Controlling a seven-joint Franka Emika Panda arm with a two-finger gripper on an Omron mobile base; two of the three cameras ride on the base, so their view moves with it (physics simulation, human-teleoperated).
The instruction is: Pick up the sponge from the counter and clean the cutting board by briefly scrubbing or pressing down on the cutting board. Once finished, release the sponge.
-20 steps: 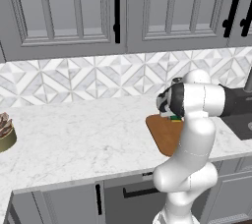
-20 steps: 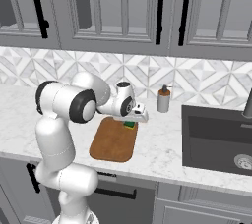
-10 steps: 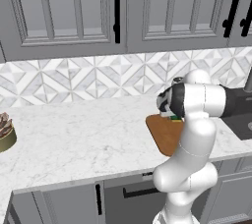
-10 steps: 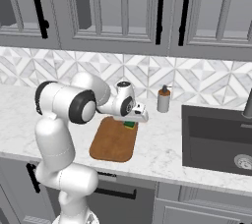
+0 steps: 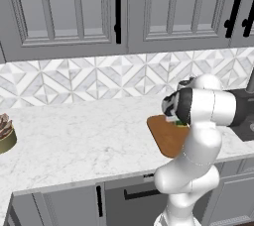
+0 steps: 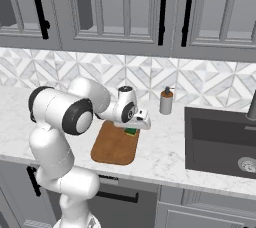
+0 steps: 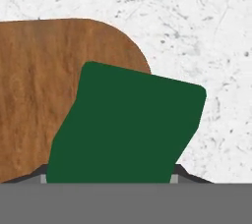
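Left base view: a bowl (image 5: 5, 138) with dark contents sits at the counter's (image 5: 84, 131) left edge; the board (image 5: 166, 136) lies near the front edge, the arm hiding part of it.

Right base view: the gripper (image 6: 134, 128) hangs low over the board's (image 6: 116, 144) far right corner, clamped on the sponge (image 6: 131, 132). A soap bottle (image 6: 166, 101) stands beside the sink (image 6: 220, 142).

Hand view: the sponge (image 7: 125, 127), green face to the camera, overhangs the board's (image 7: 44, 85) rounded corner, its long axis running up and down the frame and slightly tilted.
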